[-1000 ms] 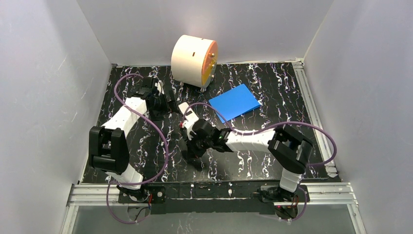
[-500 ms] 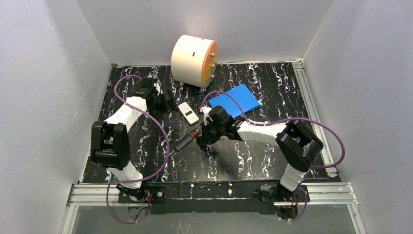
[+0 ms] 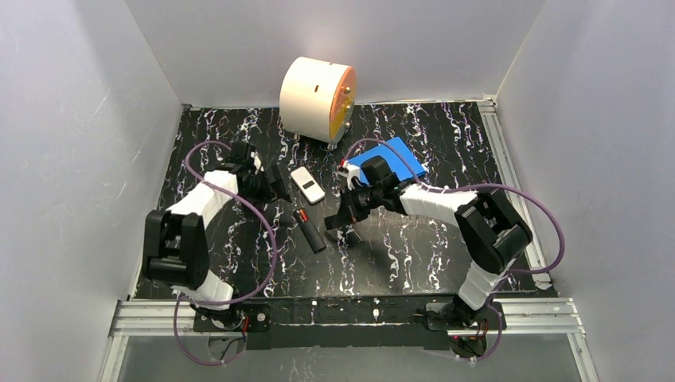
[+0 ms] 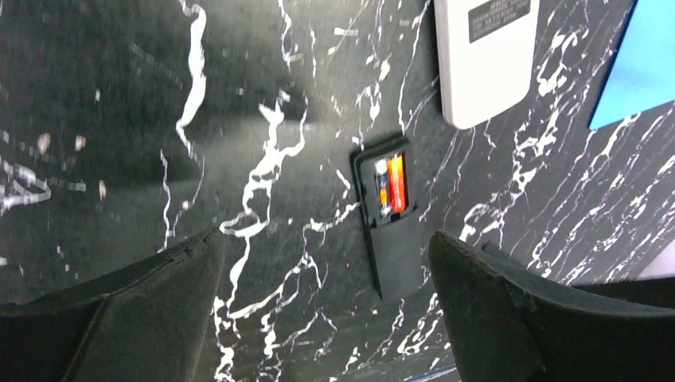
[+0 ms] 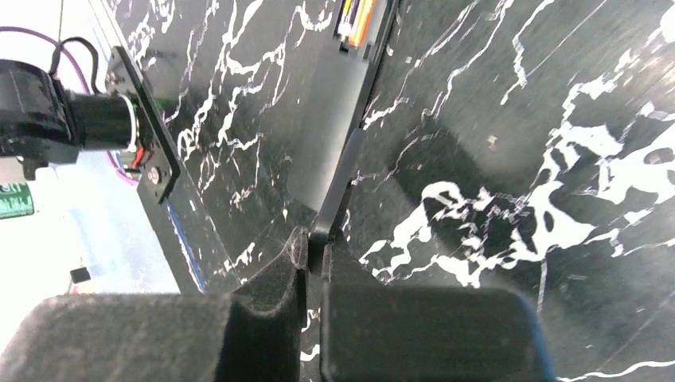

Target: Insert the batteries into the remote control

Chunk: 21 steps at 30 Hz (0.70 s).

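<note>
The black remote control (image 3: 312,231) lies back-up in the middle of the table, its compartment open. Both batteries (image 4: 392,185) sit side by side in that compartment, one orange-red; they also show at the top of the right wrist view, batteries (image 5: 357,17). My right gripper (image 3: 339,224) hovers just right of the remote, shut on a thin black strip (image 5: 337,187) that looks like the battery cover. My left gripper (image 3: 276,181) stands wide open behind and left of the black remote control (image 4: 396,247), holding nothing.
A white remote (image 3: 306,185) lies behind the black one, close to my left gripper. A blue flat pad (image 3: 386,165) sits under my right arm's wrist. A large cream drum (image 3: 317,99) stands at the back. White walls enclose the table.
My right arm swung right and back, away from the front middle, uncovering the black remote. The left gripper shifted slightly nearer and stayed open.
</note>
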Tool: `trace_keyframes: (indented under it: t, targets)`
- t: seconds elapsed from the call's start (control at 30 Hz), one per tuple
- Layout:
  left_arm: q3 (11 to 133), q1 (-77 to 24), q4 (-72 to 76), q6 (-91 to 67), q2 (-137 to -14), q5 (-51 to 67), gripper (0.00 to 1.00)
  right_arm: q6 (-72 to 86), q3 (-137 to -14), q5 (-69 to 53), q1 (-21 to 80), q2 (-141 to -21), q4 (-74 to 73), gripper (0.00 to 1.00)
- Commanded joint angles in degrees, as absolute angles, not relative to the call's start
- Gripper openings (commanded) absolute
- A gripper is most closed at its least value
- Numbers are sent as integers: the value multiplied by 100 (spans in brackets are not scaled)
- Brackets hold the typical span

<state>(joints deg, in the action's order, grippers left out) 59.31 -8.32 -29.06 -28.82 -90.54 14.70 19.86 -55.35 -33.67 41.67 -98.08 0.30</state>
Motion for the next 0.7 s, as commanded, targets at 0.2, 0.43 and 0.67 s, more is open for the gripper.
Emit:
trace_keyframes:
  t: [0.2,0.43,0.67]
  targets:
    - [5135,-814,-3280,-3383,-7785,1481,91,1798,-6063,-3470,4147,-10465,-467,1]
    - [4974,-811,-3352,-3488,-7599,1567,91,2060,-5684,-3617,4505,-10445,-60,1]
    - [4460,-810,-3035,-3816,-7592,2057,84,2347,-5520,-3521,4656,-10445,397,1]
